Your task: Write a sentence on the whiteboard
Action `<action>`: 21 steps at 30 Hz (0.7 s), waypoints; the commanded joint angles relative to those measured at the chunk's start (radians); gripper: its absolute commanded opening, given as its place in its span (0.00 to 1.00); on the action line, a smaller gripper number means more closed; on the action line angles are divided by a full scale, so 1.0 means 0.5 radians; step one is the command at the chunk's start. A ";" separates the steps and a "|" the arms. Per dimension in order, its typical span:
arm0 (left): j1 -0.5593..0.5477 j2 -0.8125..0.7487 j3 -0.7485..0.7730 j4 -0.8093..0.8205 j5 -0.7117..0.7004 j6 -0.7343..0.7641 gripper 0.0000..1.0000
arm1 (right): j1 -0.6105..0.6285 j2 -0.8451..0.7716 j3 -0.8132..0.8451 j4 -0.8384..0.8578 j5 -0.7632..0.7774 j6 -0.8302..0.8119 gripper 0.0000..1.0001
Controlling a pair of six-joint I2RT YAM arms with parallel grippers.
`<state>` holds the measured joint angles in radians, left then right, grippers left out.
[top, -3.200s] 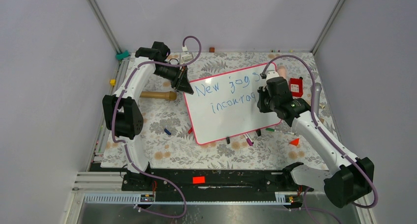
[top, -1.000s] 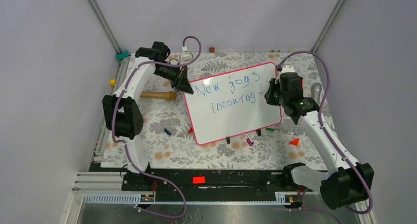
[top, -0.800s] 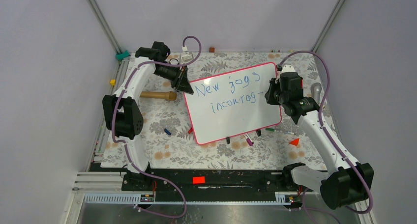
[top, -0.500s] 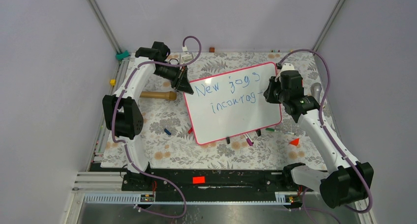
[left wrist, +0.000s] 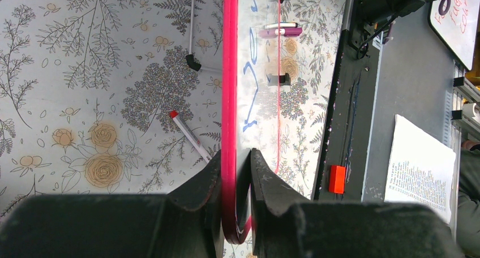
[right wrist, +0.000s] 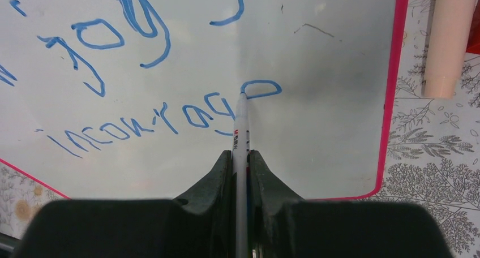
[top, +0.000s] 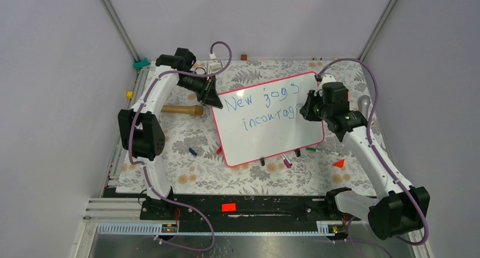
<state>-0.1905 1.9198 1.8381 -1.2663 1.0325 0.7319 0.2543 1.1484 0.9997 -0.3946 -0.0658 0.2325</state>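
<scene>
The whiteboard (top: 271,136), glossy white with a pink-red frame, lies tilted on the floral table; it also shows in the right wrist view (right wrist: 317,150). The sentence (top: 266,108) is in blue, "New jogs" above "incourage"; in the right wrist view (right wrist: 141,122) it appears upright. My left gripper (top: 217,102) is shut on the whiteboard's left corner, its frame (left wrist: 229,99) pinched between my fingers. My right gripper (right wrist: 241,156) is shut on a white marker (right wrist: 241,125), whose tip touches the board at a small blue loop (right wrist: 261,89) ending the second line. In the top view my right gripper (top: 305,112) covers that spot.
A wooden roller (top: 181,109) lies left of the board. Loose markers and black clips (top: 286,156) lie along the board's near edge. A small blue piece (top: 193,151) and an orange-red piece (top: 339,163) lie on the mat. A pale cylinder (right wrist: 447,37) lies beyond the board's right edge.
My right gripper moved right off the second line, then came back left onto its end. A dash there has become a closed loop. The left gripper and board have not moved.
</scene>
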 commanded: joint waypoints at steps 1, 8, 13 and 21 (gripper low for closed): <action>-0.033 -0.020 0.039 0.185 -0.305 0.264 0.00 | -0.005 -0.001 -0.049 -0.108 0.005 -0.010 0.00; -0.033 -0.017 0.039 0.184 -0.295 0.267 0.00 | -0.005 -0.005 -0.035 -0.187 0.242 -0.027 0.00; -0.033 -0.017 0.039 0.185 -0.303 0.265 0.00 | -0.004 -0.060 0.003 -0.158 0.413 0.003 0.00; -0.027 -0.040 0.029 0.241 -0.329 0.180 0.02 | -0.005 -0.422 -0.061 0.018 0.271 0.063 0.00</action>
<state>-0.1905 1.9198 1.8381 -1.2655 1.0321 0.7284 0.2543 1.0519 0.9752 -0.4660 0.0868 0.2409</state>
